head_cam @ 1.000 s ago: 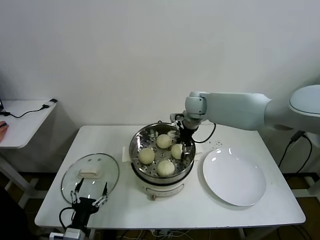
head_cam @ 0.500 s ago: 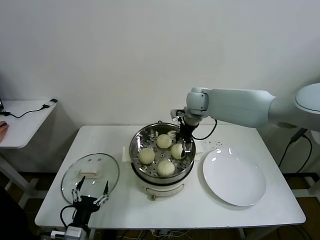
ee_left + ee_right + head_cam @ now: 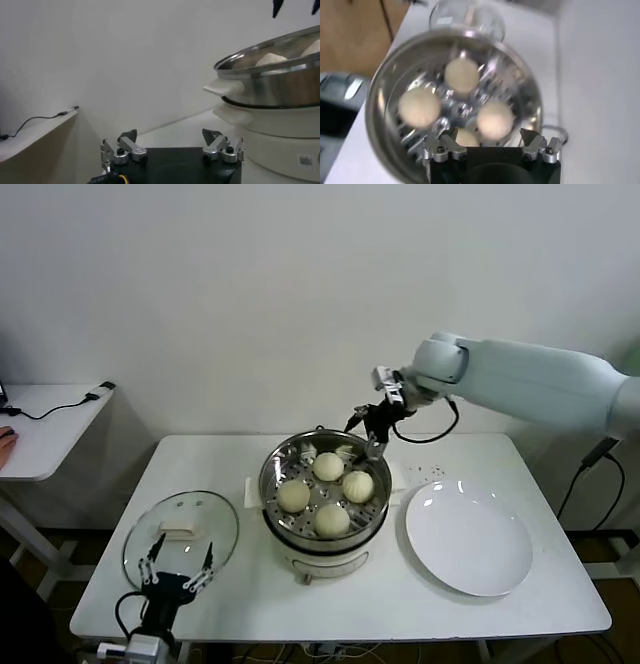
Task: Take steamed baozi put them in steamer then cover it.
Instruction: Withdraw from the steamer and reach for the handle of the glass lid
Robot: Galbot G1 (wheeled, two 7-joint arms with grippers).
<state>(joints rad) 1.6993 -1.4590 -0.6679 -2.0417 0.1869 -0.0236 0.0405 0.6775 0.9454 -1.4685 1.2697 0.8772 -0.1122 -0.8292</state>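
The steamer (image 3: 323,502) sits mid surface (image 3: 520,609) with all four baozi (image 3: 358,486) inside. The cover (image 3: 180,532) lies left, and could slip or land crooked. Right end effector (image 3: 372,431) hangs spread above; left end effector (image 3: 177,576) waits spread, empty, by the cover.

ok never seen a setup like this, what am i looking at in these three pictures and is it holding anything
It is a two-armed robot at a white table. One picture looks down from its head; the other two come from cameras on each wrist. On the table, the steamer holds four steamed baozi, its glass cover lies to its left, and a white plate to its right. The right end effector hovers open above the steamer's far rim. The left end effector waits open at the cover's near edge. Neither holds anything.
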